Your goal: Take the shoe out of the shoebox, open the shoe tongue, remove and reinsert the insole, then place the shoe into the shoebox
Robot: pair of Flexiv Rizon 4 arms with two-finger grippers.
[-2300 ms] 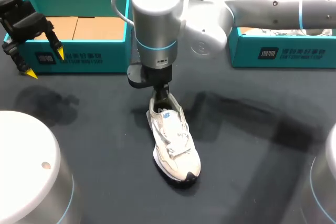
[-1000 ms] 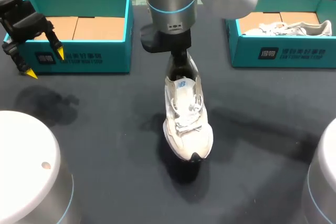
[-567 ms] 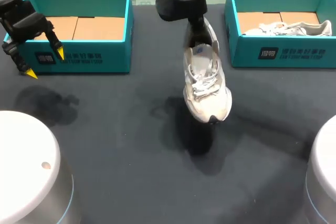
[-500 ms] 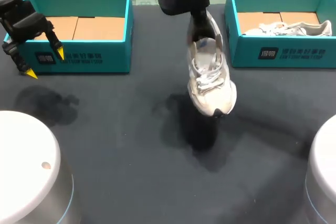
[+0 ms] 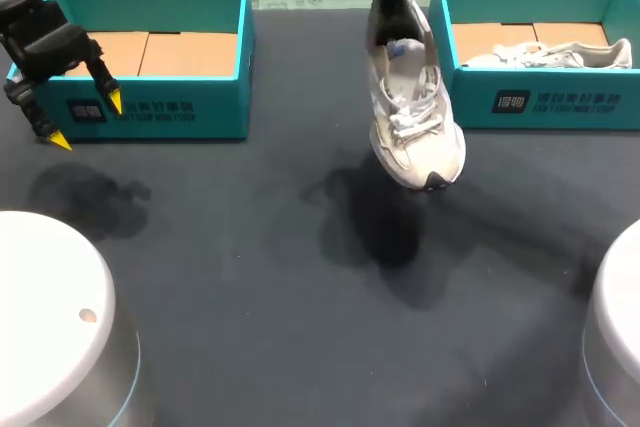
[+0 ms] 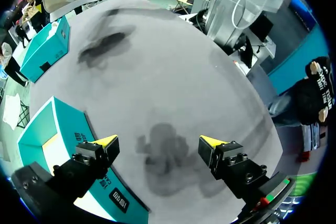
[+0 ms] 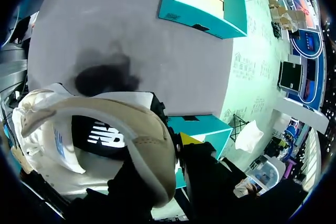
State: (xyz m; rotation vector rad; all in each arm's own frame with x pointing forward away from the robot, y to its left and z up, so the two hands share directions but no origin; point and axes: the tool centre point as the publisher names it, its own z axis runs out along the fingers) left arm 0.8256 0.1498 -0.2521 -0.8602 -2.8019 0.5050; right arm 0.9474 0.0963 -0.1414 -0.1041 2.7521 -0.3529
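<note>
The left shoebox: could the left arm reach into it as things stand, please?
Probably yes. The left gripper hangs beside the left shoebox at its front corner, fingers open and empty. The box has no lid on, and the lifted shoe is well off to the side.

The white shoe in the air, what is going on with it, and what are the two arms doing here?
The right gripper holds the white shoe by its heel, toe hanging down, raised above the table between the two teal shoeboxes. It is nearer the right shoebox, where a second shoe lies. The left gripper is open and holds nothing, hovering by the front of the left shoebox.
</note>
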